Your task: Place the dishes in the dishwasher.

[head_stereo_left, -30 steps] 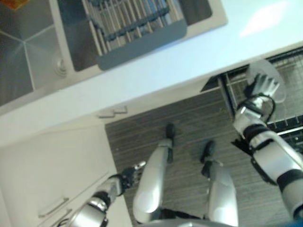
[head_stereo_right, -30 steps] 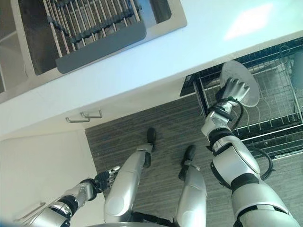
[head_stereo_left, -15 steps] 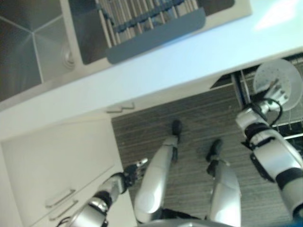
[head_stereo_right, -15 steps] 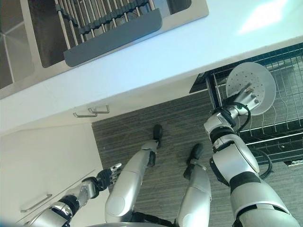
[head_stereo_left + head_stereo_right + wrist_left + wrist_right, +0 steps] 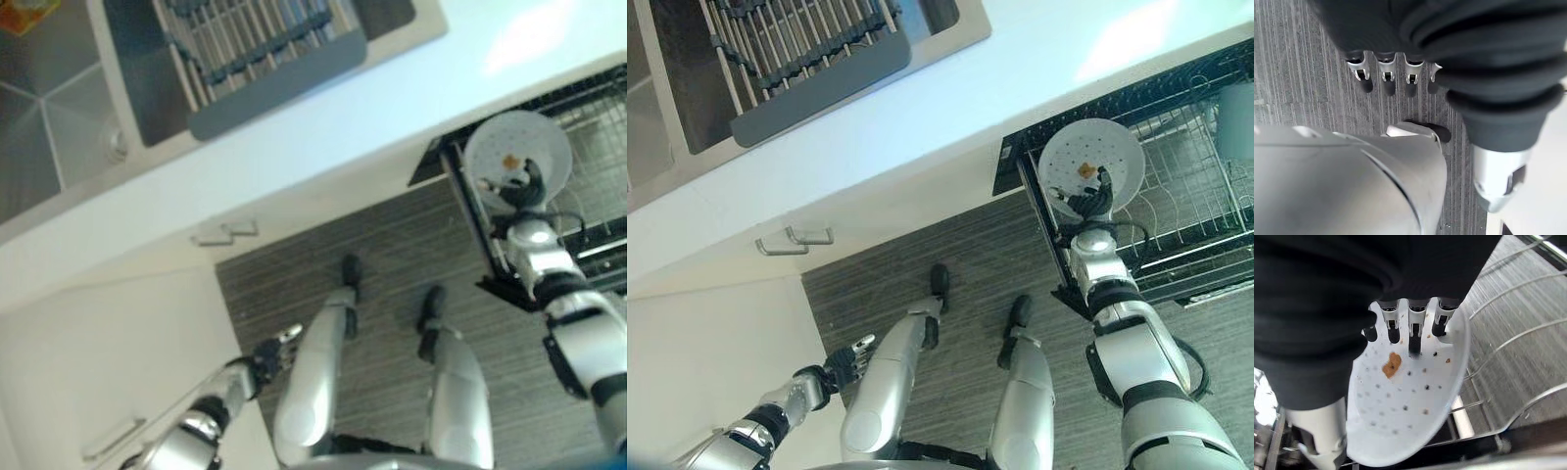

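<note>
Silver left hand [image 5: 844,361] hangs low beside the white cabinet [image 5: 696,352], fingers relaxed and holding nothing. Farther off, the right hand [image 5: 1089,201] has let go of a white speckled plate [image 5: 1091,166], tilted on edge in the pulled-out dishwasher rack [image 5: 1185,211], below the white countertop [image 5: 921,127]; beyond lies the sink's drying rack [image 5: 784,44]

No readable text, label, number or sign on anything.

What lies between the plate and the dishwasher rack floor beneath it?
In the right wrist view, upright wire tines of the dishwasher rack lie between; the right hand has let go of the speckled plate on them.
</note>
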Robot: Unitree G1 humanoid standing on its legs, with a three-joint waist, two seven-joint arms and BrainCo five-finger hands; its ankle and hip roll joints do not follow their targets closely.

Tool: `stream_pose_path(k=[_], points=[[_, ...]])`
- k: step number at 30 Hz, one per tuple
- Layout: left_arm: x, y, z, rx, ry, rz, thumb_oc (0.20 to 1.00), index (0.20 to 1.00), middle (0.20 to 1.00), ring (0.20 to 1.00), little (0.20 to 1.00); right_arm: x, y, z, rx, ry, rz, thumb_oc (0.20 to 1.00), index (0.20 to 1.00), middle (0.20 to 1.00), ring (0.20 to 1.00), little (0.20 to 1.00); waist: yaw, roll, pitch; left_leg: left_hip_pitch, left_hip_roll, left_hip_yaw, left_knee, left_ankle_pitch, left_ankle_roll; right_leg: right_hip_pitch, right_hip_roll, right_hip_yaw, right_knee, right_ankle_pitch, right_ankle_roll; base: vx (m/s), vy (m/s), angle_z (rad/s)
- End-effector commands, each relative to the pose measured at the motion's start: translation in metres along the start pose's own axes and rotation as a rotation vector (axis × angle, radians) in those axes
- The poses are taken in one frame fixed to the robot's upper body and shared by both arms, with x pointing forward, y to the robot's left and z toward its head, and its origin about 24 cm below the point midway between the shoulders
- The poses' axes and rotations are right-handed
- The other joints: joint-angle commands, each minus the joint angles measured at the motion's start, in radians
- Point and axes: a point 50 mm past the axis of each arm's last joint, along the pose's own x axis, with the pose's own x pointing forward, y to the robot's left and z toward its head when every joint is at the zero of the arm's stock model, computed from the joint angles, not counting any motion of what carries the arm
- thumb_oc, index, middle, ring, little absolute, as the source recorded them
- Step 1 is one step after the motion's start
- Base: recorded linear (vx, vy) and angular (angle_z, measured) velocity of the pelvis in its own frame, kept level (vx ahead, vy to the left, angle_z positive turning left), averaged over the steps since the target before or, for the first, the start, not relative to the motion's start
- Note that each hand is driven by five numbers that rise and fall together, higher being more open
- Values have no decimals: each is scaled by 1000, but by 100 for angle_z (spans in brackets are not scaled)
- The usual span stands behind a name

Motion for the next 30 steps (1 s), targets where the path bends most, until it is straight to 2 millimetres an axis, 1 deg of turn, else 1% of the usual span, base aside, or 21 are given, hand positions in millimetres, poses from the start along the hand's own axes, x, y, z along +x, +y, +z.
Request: stream_pose_path(k=[1,2,3,4,7,9,13,14,16,17,18,19,20,22,23,24,25,26,27,29,30], points=[[-11,19,-45,-110,94,76,1000,1000,1000,1000,1000,-16,-5,-2,94,-105,-100,1000,1000,1000,1000,1000,-17,-3,-11,38,45,-3,-2,-66,-59,12,31,31,-2,53,19,7,-18,-8],[-12,21,-48,-129,97,90,1000,1000,1000,1000,1000,-24,-6,-2,95,-135,-116,1000,1000,1000,1000,1000,-32,-14,-11,49,52,0,-2,-68,-60,22,36,37,-10,55,20,15,-38,-19],[-14,25,-54,-162,90,127,1000,1000,1000,1000,1000,-36,-14,0,107,-186,-156,1000,1000,1000,1000,1000,-62,-37,-11,74,69,10,-2,-70,-67,52,44,47,-36,60,22,15,-38,-26],[-15,26,-54,-165,89,131,1000,1000,1000,1000,1000,-38,-15,1,107,-194,-161,1000,1000,1000,1000,1000,-66,-40,-11,78,72,11,-2,-70,-68,57,45,48,-40,61,23,10,-56,-31],[-18,31,-60,-190,91,157,1000,1000,1000,1000,1000,-52,-33,16,115,-339,-264,1000,1000,1000,1000,1000,-98,-68,-11,114,97,24,-2,-68,-83,101,56,61,-67,64,26,5,-72,-20],[-20,34,-66,-195,108,186,1000,1000,1000,1000,1000,-65,-49,26,175,-435,-349,1000,1000,1000,1000,1000,-121,-87,-20,142,110,31,-2,-74,-89,124,64,71,-67,55,25,43,-79,-16],[-22,35,-81,-182,159,220,1000,1000,1000,1000,1000,-86,-81,28,244,-577,-498,1000,1000,1000,1000,1000,-151,-100,-48,173,124,42,-2,-85,-92,142,68,82,-67,46,23,52,-37,-25],[-24,37,-85,-168,174,229,1000,1000,1000,1000,1000,-90,-91,32,276,-637,-543,1000,1000,1000,1000,1000,-157,-102,-57,180,127,45,-2,-86,-95,148,67,85,-67,42,22,51,-40,-6],[-27,43,-89,-168,193,241,1000,1000,1000,1000,1000,-93,-109,32,366,-671,-643,1000,1000,1000,1000,1000,-164,-101,-67,184,133,50,-2,-88,-100,151,66,86,-67,38,23,39,-16,-14],[-28,44,-90,-173,199,246,1000,1000,1000,1000,1000,-95,-118,30,414,-681,-696,1000,1000,1000,1000,1000,-168,-101,-71,184,134,50,-2,-89,-101,150,67,89,-67,37,23,34,-11,-19],[-29,46,-91,-186,203,251,1000,1000,1000,1000,1000,-100,-139,20,477,-679,-808,1000,1000,1000,1000,1000,-174,-101,-78,185,133,48,-2,-92,-104,151,67,94,-67,34,24,33,-10,-14],[-28,45,-88,-180,203,253,1000,1000,1000,1000,1000,-102,-150,7,504,-627,-902,1000,1000,1000,1000,1000,-175,-100,-80,188,132,47,-2,-94,-103,154,65,96,-67,32,24,29,-5,4],[-27,45,-87,-171,205,253,1000,1000,1000,1000,1000,-102,-156,-2,553,-587,-934,1000,1000,1000,1000,1000,-174,-98,-80,188,132,47,-2,-94,-103,155,63,95,-67,31,23,20,2,4],[-26,44,-85,-143,215,257,1000,1000,1000,1000,1000,-104,-166,-39,711,-433,-992,1000,1000,1000,1000,1000,-168,-95,-85,191,132,46,-2,-95,-103,161,55,88,-67,30,22,17,-16,-2],[-24,42,-82,-133,211,246,1000,1000,1000,1000,1000,-109,-167,-72,863,-342,-1009,1000,1000,1000,1000,1000,-160,-92,-84,191,129,44,-2,-93,-100,164,48,81,-67,32,21,26,-56,-2],[-22,40,-78,-133,201,225,1000,1000,1000,1000,1000,-114,-166,-95,1020,-288,-1030,1000,1000,1000,1000,1000,-153,-90,-84,189,126,41,-2,-93,-97,165,44,76,-67,33,22,5,-83,0],[-19,36,-73,-137,193,200,1000,1000,1000,1000,1000,-118,-161,-120,1117,-211,-1041,1000,1000,1000,1000,1000,-140,-86,-83,185,120,36,-2,-93,-94,166,39,68,-67,33,21,-7,-91,2],[-16,33,-69,-134,189,183,1000,1000,1000,1000,1000,-118,-154,-131,1125,-171,-1026,1000,1000,1000,1000,1000,-128,-79,-81,182,116,29,-2,-92,-92,169,36,62,-67,34,20,-14,-154,4],[-13,29,-62,-95,191,157,1000,1000,1000,1000,1000,-99,-132,-131,1168,-112,-922,1000,1000,1000,1000,1000,-91,-61,-79,175,102,10,-2,-91,-88,178,26,43,-67,33,21,-10,-137,3],[-12,29,-57,-64,193,164,1000,1000,1000,1000,1000,-78,-118,-121,1233,-84,-796,1000,1000,1000,1000,1000,-71,-50,-80,163,93,2,-2,-89,-89,174,20,31,-67,34,25,-28,-88,18],[-9,27,-48,-39,189,158,1000,1000,1000,1000,1000,-57,-107,-101,1209,-94,-687,1000,1000,1000,1000,1000,-53,-39,-76,149,83,-8,-2,-86,-85,169,17,19,-67,36,23,-54,-61,31]])
